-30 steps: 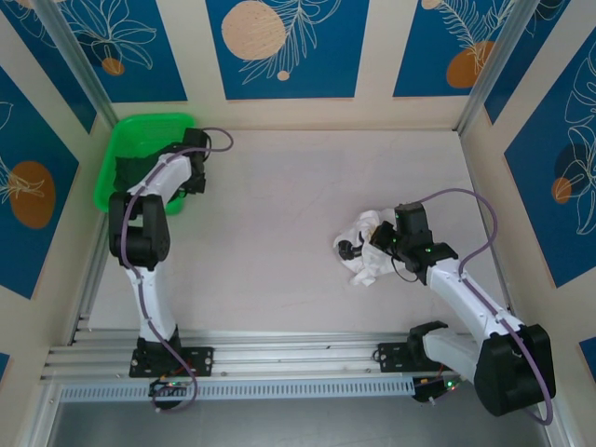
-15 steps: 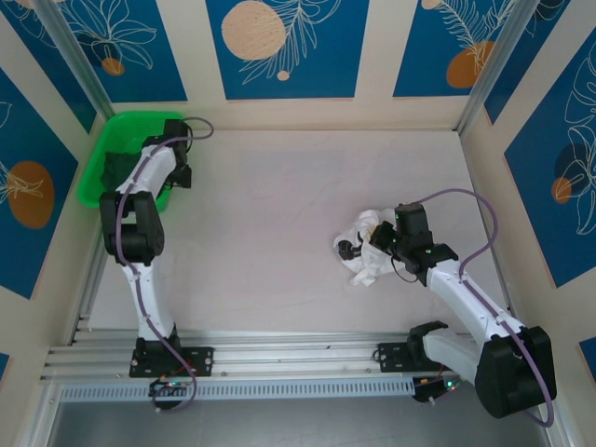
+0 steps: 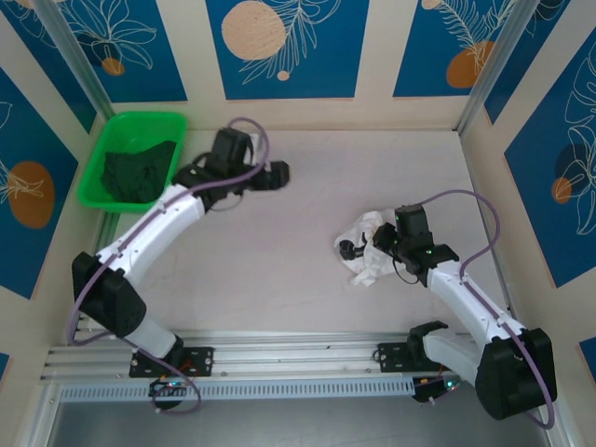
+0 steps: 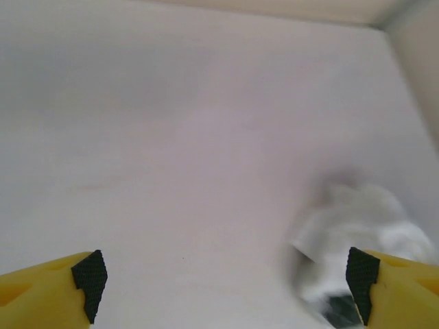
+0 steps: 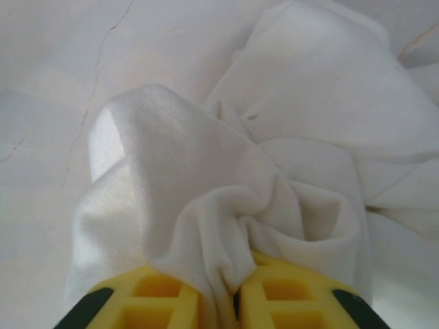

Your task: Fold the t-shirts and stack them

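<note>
A: Starting with the white t-shirt. Lying where?
B: Crumpled in a heap on the right half of the table, right by the right arm's wrist. Marked with a small black patch at the heap's left edge.
A: Held at all?
B: Yes. Pinched by the right gripper, with yellow fingers pressed together on a raised fold of the white cloth, as seen up close from the right wrist. Spilling beyond that in loose folds onto the table.
A: Seen from the left wrist too?
B: As a pale blur low on the right, just beside the right-hand fingertip. Too smeared to make out any detail.
A: On to the dark green t-shirt.
B: Bunched inside the bright green tray at the far left corner of the table. Well apart from the white one and from both grippers.
A: And the left gripper?
B: Out over the bare far-middle of the table, between the tray and the white heap, pointing right. Spread wide, with only tabletop between the black pads. Somewhat blurred from overhead.
A: Anything on the arms?
B: Left arm stretched diagonally from its base at the near edge. Right arm bent, reaching in from the near right corner.
</note>
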Robot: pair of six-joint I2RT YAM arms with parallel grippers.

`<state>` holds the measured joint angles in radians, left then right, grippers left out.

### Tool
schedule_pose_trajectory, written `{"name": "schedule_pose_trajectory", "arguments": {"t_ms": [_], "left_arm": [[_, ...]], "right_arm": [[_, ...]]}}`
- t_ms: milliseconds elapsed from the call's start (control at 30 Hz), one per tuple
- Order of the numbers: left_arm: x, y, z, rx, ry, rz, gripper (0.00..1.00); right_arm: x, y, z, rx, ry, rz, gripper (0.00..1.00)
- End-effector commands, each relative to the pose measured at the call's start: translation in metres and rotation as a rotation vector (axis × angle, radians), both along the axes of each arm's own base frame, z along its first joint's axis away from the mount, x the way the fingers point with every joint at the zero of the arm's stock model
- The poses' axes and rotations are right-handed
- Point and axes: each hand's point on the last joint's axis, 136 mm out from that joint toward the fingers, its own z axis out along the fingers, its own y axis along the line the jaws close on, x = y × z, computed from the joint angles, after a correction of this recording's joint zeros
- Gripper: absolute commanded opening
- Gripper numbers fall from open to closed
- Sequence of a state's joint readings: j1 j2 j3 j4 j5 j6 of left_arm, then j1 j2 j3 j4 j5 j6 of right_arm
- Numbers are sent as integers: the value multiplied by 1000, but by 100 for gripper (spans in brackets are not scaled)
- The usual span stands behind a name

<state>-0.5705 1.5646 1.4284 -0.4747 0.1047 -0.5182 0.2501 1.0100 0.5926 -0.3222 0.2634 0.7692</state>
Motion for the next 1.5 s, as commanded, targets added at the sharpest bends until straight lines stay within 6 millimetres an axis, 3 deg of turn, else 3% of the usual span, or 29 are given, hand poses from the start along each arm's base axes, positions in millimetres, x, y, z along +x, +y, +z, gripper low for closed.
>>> {"name": "schedule_pose_trajectory", "arguments": {"t_ms": [0, 133, 233, 333, 567, 667, 833, 1000, 1100, 1267, 1367, 1467], "left_arm": [[-54, -84, -73, -228, 272, -177, 88], [-121, -153, -112, -288, 376, -342, 79], [-142, -172, -135, -329, 429, -337, 78], [-152, -186, -144, -375, 453, -333, 77], [-175, -205, -165, -279, 487, -392, 69], [-177, -209, -180, -265, 524, -378, 60], [-173, -207, -195, -180, 529, -343, 58], [-172, -218, -198, -177, 538, -356, 30], [-170, -224, -192, -194, 525, -365, 3], [-154, -211, -159, -151, 413, -371, 0], [-136, -183, -114, -116, 295, -352, 0], [-110, -131, -54, -68, 134, -274, 0]], "right_arm": [[-2, -14, 6, -25, -11, -62, 11], [-4, -23, 6, -23, -18, -100, 7], [-4, -27, 5, -18, -11, -112, 2], [-5, -29, 4, -13, -9, -120, 0], [-4, -31, 3, -8, -8, -126, 0], [-4, -30, 4, -4, -8, -123, 0], [-4, -31, 3, -3, -7, -123, 0], [-4, -30, 5, -1, -11, -119, 0], [-5, -32, 6, -4, -14, -124, 0], [-6, -33, 12, -11, -35, -124, 0], [-8, -34, 21, -7, -62, -124, 0], [-8, -27, 40, 39, -95, -91, 0]]}}
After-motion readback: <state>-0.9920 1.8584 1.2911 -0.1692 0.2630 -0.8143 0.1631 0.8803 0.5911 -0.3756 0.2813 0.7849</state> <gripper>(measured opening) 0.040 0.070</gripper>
